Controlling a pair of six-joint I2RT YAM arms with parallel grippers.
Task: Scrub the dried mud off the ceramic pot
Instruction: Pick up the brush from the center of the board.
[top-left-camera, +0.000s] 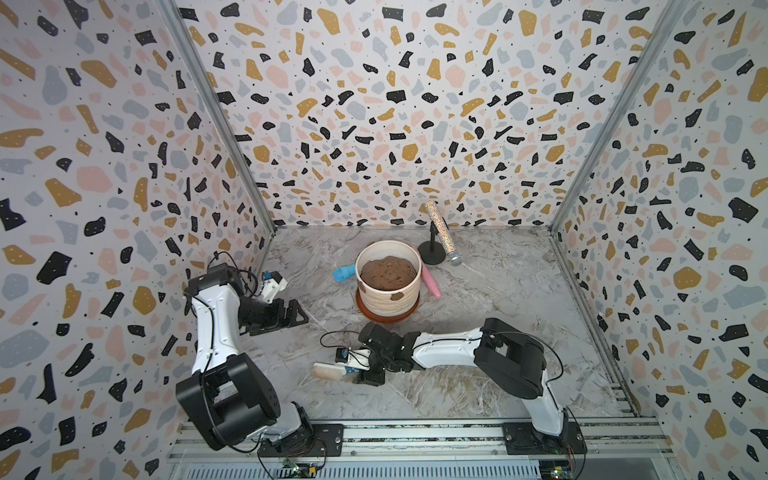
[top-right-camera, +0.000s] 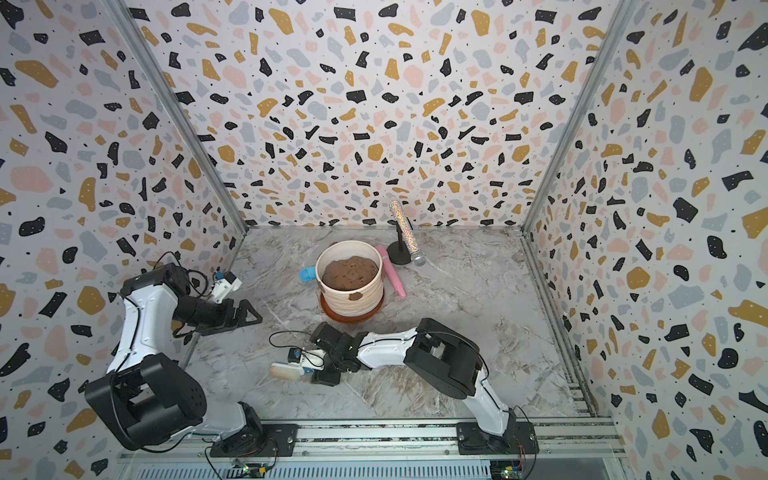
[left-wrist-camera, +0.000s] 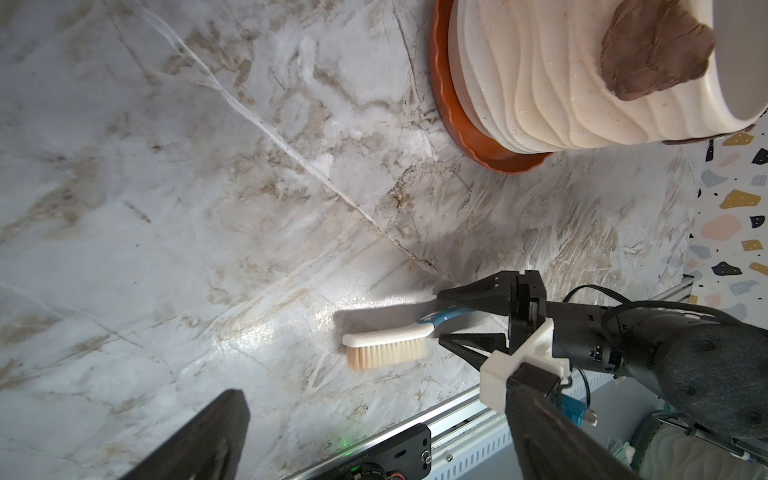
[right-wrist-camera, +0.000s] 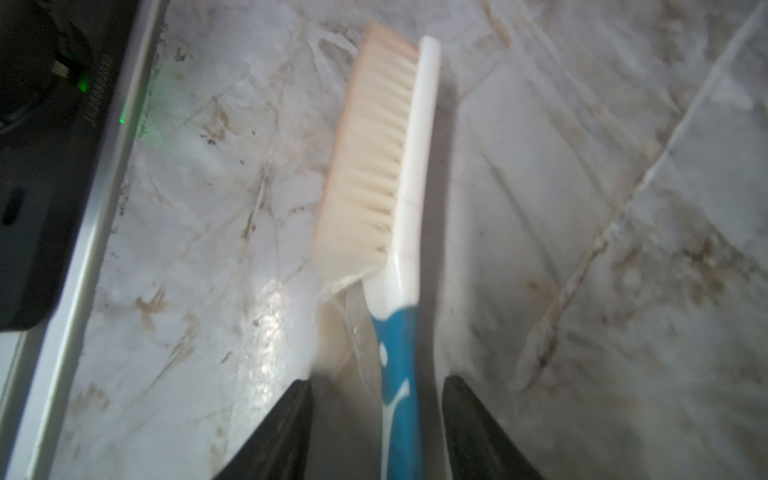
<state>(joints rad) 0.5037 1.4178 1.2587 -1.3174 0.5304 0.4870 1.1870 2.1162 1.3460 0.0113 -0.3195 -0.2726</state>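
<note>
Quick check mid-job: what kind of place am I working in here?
Probably a staged robot test booth, not a real garden or kitchen: terrazzo-print panels close in three sides, a marble-look tabletop serves as the floor, and an aluminium mounting rail runs along the front.

No legible text; only tiny blurred serial print (left-wrist-camera: 365, 456) on black mounting plate (left-wrist-camera: 401, 442).

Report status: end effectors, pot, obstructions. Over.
Left end effector open, empty. Right end effector open, straddling brush on table. Dried mud on ceramic pot, unscrubbed. Nothing blocking.
</note>
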